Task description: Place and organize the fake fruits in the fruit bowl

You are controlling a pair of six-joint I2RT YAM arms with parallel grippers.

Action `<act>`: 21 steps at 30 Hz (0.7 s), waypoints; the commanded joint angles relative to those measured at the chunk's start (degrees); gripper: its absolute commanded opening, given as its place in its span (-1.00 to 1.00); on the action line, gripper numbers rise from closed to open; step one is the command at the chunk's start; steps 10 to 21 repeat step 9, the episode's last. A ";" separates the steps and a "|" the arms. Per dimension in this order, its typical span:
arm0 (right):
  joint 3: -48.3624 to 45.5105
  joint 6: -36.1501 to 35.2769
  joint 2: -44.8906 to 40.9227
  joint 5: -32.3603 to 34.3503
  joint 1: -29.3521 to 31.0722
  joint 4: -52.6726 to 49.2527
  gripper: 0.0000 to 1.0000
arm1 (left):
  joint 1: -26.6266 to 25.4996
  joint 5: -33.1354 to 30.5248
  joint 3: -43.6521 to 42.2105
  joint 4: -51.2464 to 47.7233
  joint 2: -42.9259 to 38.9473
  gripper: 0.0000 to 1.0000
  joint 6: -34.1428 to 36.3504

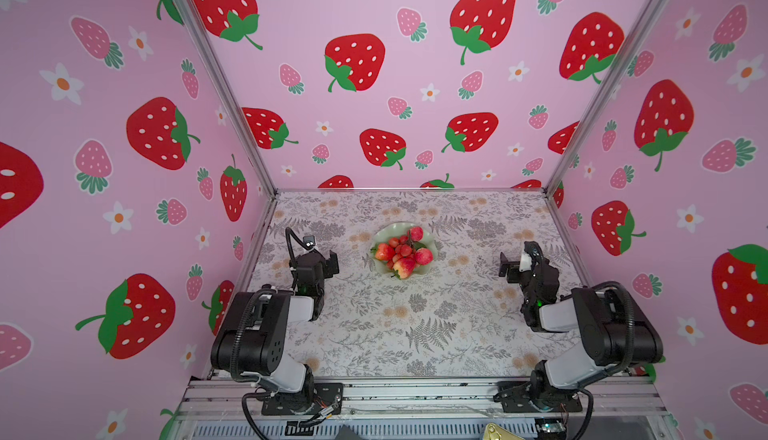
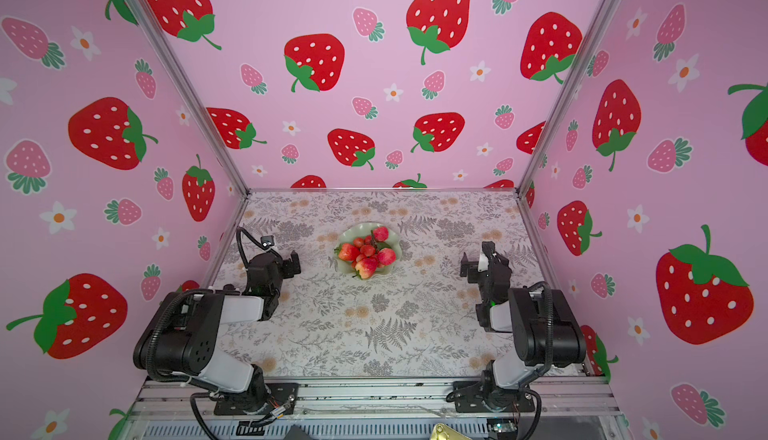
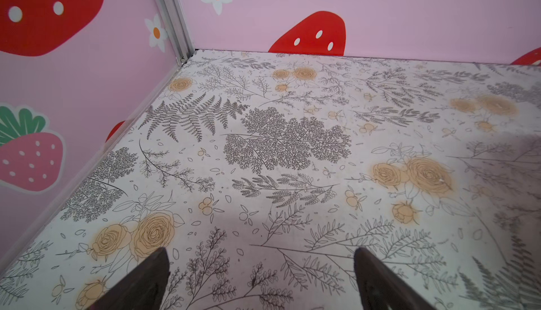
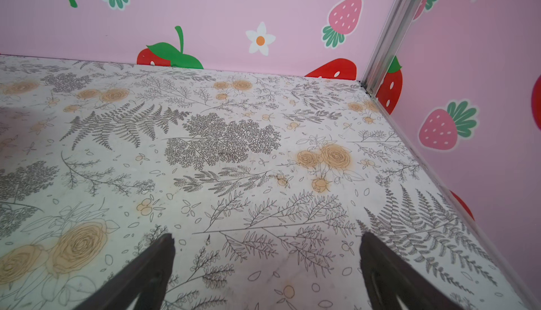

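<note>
The fruit bowl (image 1: 388, 229) (image 2: 358, 227), pale mint green with a wavy rim, stands on the far middle of the table in both top views. All the fake fruits I see lie in it: a bunch of red berries (image 1: 401, 249) (image 2: 368, 250), two larger red-and-yellow fruits, and two round pink-red fruits (image 1: 416, 233) (image 1: 424, 256). My left gripper (image 1: 332, 260) (image 3: 261, 253) hovers open and empty left of the bowl. Open and empty too, my right gripper (image 1: 508, 269) (image 4: 268, 238) is well right of it. Neither wrist view shows bowl or fruit.
The table (image 1: 415, 326) has a grey and tan floral cover. Pink strawberry-print walls close the back and both sides, with metal posts (image 1: 266, 176) (image 1: 555, 176) at the far corners. An aluminium rail (image 1: 415, 394) carries both arm bases at the front.
</note>
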 commanded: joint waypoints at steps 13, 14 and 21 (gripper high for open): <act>-0.37 -0.57 -0.03 9.03 2.31 4.60 0.99 | -0.62 -2.72 -0.23 0.97 -0.38 0.98 -0.40; -0.37 -0.57 -0.03 9.03 2.31 4.60 0.99 | -0.62 -2.72 -0.23 0.97 -0.38 0.98 -0.40; -0.37 -0.57 -0.03 9.03 2.31 4.60 0.99 | -0.62 -2.72 -0.23 0.97 -0.38 0.98 -0.40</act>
